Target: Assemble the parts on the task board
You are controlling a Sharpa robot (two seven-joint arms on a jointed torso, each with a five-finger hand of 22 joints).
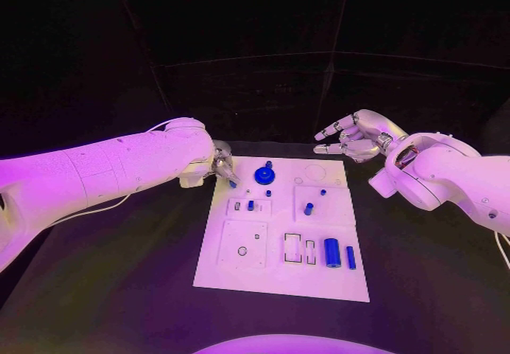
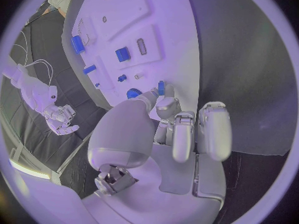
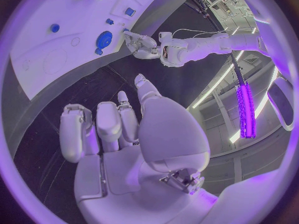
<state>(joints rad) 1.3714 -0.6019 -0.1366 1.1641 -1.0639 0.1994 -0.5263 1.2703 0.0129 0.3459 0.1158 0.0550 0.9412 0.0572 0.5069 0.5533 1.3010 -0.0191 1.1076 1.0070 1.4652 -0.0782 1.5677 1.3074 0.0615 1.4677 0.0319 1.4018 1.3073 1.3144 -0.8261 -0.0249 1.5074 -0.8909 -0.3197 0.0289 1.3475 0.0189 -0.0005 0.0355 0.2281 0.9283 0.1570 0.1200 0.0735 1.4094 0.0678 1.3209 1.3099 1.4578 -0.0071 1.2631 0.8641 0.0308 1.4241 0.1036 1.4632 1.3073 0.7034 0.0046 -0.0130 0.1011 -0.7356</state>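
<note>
White task board point(image 1: 278, 284) is lying mid-table, carrying blue parts. At its far left corner, the left hand point(image 1: 220, 167) is pinching a small blue part point(image 2: 161, 88) between thumb and fingertip. Beyond the far right corner, the right hand point(image 1: 356, 136) is hovering, fingers spread, holding nothing.

No writing, label, brand, number or sign could be read anywhere. The white task board point(image 1: 278, 284) carried only outlines, recesses and holes on its face, with no lettering beside them that I could make out. The two white arms bore no markings that I could read either.
</note>
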